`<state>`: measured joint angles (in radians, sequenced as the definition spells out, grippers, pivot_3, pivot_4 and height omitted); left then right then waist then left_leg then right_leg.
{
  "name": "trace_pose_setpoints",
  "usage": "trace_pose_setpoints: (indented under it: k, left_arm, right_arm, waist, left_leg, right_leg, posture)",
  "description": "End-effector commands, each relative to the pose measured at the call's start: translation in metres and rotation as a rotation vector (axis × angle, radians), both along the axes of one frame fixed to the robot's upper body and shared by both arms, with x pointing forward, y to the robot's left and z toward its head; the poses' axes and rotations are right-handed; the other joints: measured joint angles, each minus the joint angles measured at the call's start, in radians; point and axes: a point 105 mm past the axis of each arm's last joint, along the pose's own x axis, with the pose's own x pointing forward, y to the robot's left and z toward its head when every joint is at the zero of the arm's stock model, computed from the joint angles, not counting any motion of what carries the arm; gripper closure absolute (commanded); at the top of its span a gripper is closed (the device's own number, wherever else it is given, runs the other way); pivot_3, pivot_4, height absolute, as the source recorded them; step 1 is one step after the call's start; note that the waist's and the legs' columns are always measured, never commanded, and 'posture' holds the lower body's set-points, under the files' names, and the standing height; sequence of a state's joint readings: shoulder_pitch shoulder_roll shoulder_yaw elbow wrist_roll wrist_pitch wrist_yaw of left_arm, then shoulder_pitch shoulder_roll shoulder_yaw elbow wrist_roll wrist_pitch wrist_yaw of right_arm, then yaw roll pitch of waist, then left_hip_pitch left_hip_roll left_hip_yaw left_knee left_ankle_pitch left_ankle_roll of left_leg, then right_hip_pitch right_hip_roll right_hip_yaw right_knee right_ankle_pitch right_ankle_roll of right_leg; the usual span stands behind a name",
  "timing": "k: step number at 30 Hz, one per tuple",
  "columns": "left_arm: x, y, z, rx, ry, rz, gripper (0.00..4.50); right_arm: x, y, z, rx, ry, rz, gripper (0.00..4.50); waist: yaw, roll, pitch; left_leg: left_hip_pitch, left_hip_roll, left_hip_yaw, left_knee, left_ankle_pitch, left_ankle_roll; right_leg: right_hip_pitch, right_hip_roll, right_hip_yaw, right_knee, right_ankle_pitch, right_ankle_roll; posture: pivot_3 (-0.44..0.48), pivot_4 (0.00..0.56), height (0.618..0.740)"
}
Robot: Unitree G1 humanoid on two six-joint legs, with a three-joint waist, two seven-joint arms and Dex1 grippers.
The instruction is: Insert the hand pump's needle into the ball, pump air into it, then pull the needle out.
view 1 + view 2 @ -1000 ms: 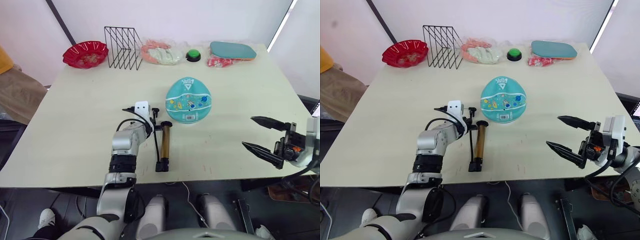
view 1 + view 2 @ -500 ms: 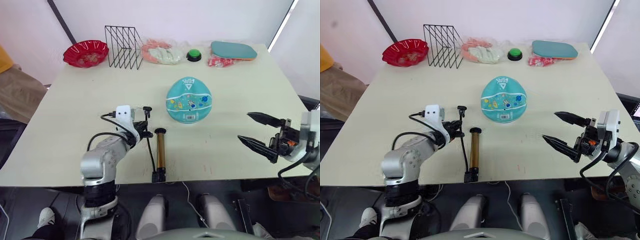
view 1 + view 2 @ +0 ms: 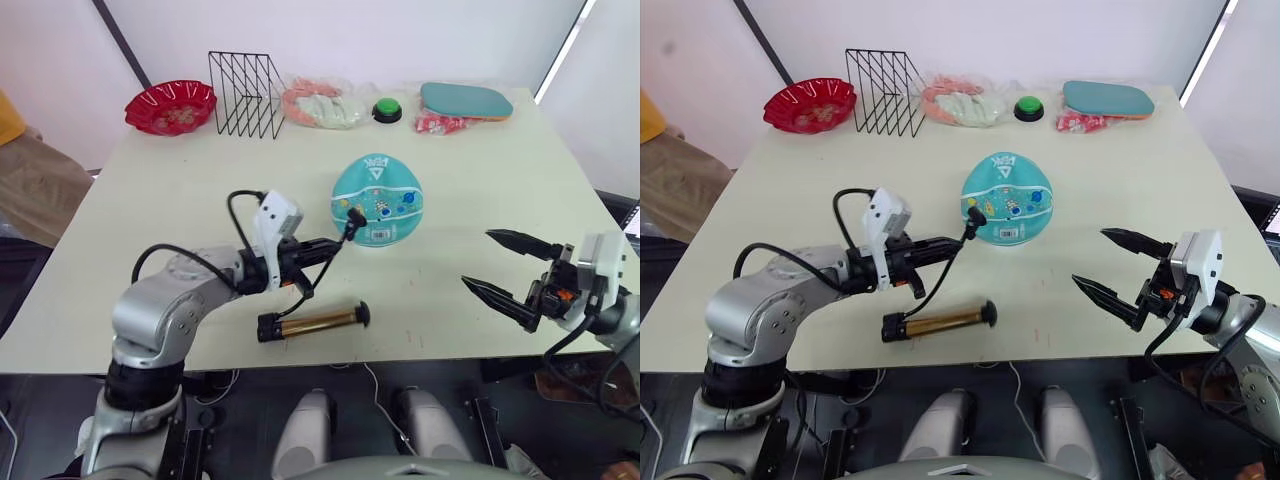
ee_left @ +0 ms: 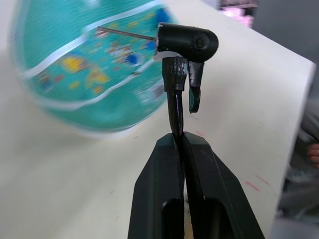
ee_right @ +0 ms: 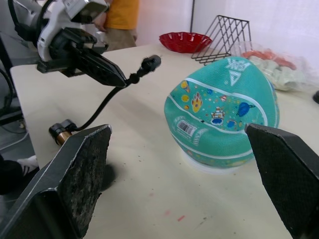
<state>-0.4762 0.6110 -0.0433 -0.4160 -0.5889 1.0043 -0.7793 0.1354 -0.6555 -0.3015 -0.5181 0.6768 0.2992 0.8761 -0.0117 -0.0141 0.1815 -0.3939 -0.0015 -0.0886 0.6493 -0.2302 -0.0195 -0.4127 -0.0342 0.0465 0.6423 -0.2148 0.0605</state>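
The left gripper (image 3: 318, 247) has its jaws closed on the thin black hose (image 4: 175, 107) just below the needle (image 4: 127, 33), which is raised off the tabletop (image 3: 170, 190) and points at the ball (image 3: 377, 200). The tip looks just short of the ball's side, though the pictures cannot settle whether it touches. The ball sits near the middle of the tabletop. The pump (image 3: 312, 322) lies on its side close to the front edge, its hose curving up to the left gripper.

The right gripper (image 3: 508, 269) hangs near the right edge, well apart from the ball, jaws wide open and holding nothing.

The step appears to be lining the needle up with the ball's valve, which cannot be made out here. It would likely go best with the needle held square to the surface and pushed in slowly, since the thin pin could bend or skid. The ball is loose and may roll, so the right gripper could steady its far side.
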Motion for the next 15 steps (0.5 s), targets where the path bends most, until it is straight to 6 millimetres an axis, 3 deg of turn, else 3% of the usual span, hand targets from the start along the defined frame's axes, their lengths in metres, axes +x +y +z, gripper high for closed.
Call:
trace_pose_setpoints:
  k: [1,3,6,11,15]
  left_arm:
    - [-0.002,-0.022,0.011,0.01,-0.061,-0.169,4.46]
    - [0.0,-0.029,0.011,0.012,-0.068,-0.207,4.46]
    - [0.008,-0.057,0.004,0.053,-0.096,-0.28,4.46]
    - [0.027,-0.081,-0.007,0.047,-0.106,-0.226,4.46]
    - [0.031,-0.093,-0.021,0.061,-0.104,-0.239,4.46]
  right_arm:
    - [0.0,-0.006,0.01,-0.051,-0.078,-0.113,0.0]
    - [0.0,-0.008,0.008,-0.068,-0.065,-0.146,0.0]
    - [-0.003,-0.007,0.003,-0.086,0.009,-0.167,0.0]
    - [-0.005,-0.003,-0.002,-0.055,0.128,-0.216,0.0]
    - [0.004,0.009,-0.004,0.133,0.294,-0.214,0.0]
  waist:
    - [-0.001,0.0,0.0]
    - [-0.004,0.0,0.0]
    - [-0.002,0.0,0.0]
    - [-0.002,0.0,0.0]
    - [-0.007,0.0,0.0]
  left_leg:
    - [0.0,0.0,0.0,0.0,0.0,0.0]
    - [-0.001,0.0,0.001,0.0,0.0,0.0]
    - [-0.001,0.0,0.001,0.0,0.0,0.0]
    - [-0.001,0.0,0.001,0.0,0.0,0.0]
    - [-0.001,0.001,0.001,0.0,0.0,0.001]
  right_leg:
    - [0.0,0.0,0.0,0.0,0.0,0.0]
    - [0.0,0.0,0.0,-0.001,0.0,0.0]
    - [-0.001,0.0,0.001,0.0,0.0,0.0]
    - [-0.001,0.0,0.001,0.0,0.0,0.001]
    - [-0.001,0.001,0.001,0.0,0.001,0.001]
  posture:
    - [0.0,0.15,0.74]
    - [0.0,0.15,0.74]
    - [0.0,0.15,0.74]
    - [0.0,0.15,0.74]
    - [0.0,0.15,0.74]
